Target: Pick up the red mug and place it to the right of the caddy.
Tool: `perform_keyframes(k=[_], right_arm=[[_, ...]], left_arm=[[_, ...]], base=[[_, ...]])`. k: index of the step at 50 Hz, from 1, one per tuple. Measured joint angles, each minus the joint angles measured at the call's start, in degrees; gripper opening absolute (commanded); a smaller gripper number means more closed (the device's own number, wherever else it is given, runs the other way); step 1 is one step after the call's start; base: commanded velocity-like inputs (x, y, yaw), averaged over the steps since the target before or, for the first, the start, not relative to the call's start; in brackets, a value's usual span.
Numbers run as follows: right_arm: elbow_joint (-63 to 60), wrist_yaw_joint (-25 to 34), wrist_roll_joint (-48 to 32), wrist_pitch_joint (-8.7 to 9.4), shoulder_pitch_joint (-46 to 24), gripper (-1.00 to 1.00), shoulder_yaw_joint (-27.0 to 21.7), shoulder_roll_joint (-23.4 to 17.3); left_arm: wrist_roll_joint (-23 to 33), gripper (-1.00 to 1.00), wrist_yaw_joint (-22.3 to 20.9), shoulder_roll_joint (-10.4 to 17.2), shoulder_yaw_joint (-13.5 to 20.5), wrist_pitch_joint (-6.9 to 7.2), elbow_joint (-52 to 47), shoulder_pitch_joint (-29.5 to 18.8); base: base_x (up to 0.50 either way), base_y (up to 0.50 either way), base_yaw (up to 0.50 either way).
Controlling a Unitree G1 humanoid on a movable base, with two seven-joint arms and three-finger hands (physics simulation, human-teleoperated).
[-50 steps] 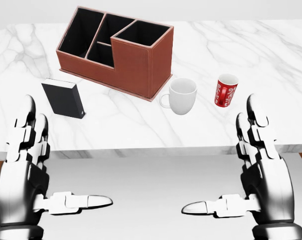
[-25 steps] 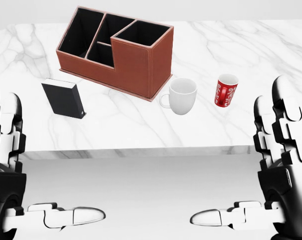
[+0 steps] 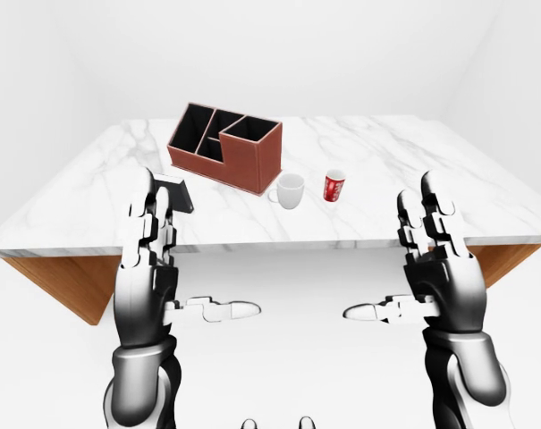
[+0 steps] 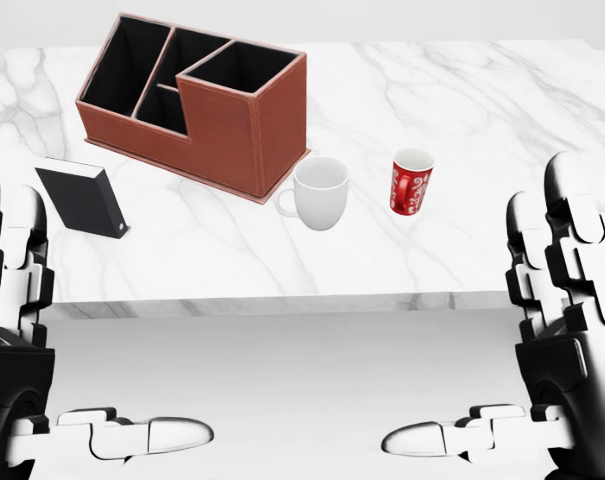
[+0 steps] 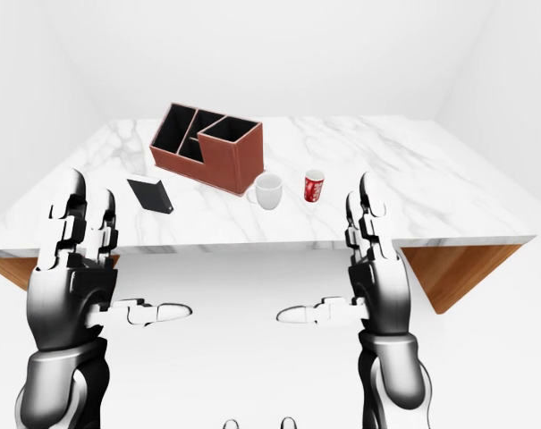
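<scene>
Head view shows a marble table [image 4: 502, 120] bearing a brown caddy [image 4: 197, 100]. Right of it stand a white mug [image 4: 320, 193], then the red mug [image 4: 411, 181]. Left hand [image 3: 149, 268] and right hand [image 3: 435, 268] hover spread, empty, near the table edge.

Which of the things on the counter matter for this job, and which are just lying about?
For the job:
red mug, standing upright, untouched
caddy, brown, with open compartments
left hand and right hand, both open, short of the counter

Lying about:
white mug, between caddy and red mug
black box, left of the caddy
</scene>
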Motion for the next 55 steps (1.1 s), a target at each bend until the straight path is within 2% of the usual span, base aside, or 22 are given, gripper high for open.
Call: perform_keyframes(k=[7, 55], right_arm=[[-0.10, 0.15, -0.34, 0.00, 0.43, 0.99, 0.63, 0.00], [-0.87, 1.32, 0.90, 0.00, 0.96, 1.00, 0.61, 0.08]], left_arm=[[-0.10, 1.00, -0.02, 0.06, 0.22, 0.00, 0.04, 0.13], [-0.79, 1.00, -0.34, 0.11, 0.68, 0.00, -0.89, 0.37]], base=[[0.09, 0.00, 0.00], [0.50, -0.01, 0.00]])
